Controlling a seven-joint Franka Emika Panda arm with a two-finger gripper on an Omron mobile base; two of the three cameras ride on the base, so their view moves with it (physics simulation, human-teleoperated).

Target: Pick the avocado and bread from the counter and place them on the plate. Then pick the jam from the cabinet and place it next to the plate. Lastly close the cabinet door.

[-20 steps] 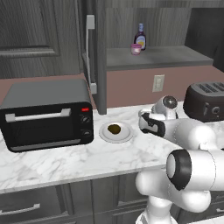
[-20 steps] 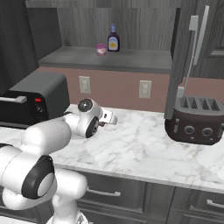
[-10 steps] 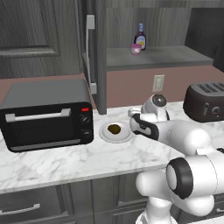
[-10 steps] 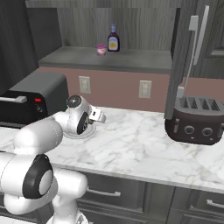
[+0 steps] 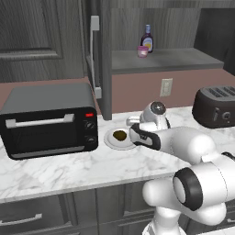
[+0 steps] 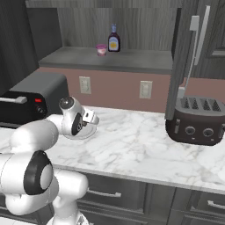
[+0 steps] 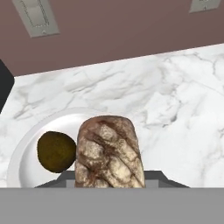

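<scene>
Left base view: toaster oven [image 5: 48, 120] beside plate [image 5: 110, 139]

Avocado [image 7: 55, 151] on plate [image 7: 26, 154], bread [image 7: 109, 152] just beside it.

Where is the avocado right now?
The avocado lies on the plate, on the left in the hand view, right beside the bread. In the left base view it sits just right of the toaster oven.

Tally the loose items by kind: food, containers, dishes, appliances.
Food: 2, avocado, bread
Containers: 2, jam, bottle
Dishes: 1, plate
Appliances: 2, toaster oven, toaster
Total: 7
</scene>
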